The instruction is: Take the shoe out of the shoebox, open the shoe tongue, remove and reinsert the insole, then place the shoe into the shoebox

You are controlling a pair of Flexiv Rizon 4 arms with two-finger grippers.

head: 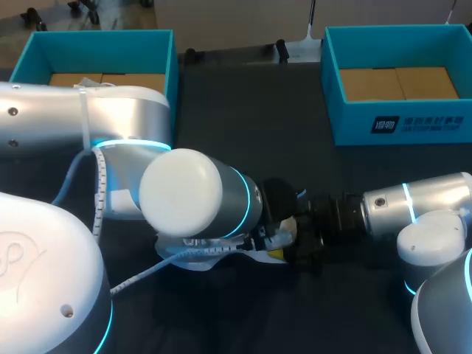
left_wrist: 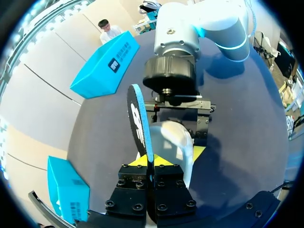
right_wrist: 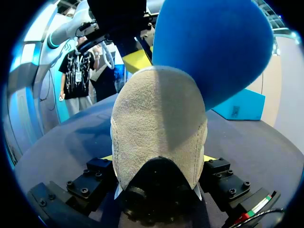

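Between the left gripper's (left_wrist: 151, 162) fingers, pressed nearly together, the blue insole (left_wrist: 138, 118) stands on edge, pinched at its lower end. Just ahead of them is the shoe (right_wrist: 159, 123), beside the insole. Its heel is clamped from both sides by the right gripper (right_wrist: 159, 159), whose fingers are spread wide around it.

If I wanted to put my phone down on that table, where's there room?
Bare table lies between the left shoebox and right shoebox, and between the right shoebox and the right arm. The near middle is crowded: left gripper and right gripper meet at the shoe.
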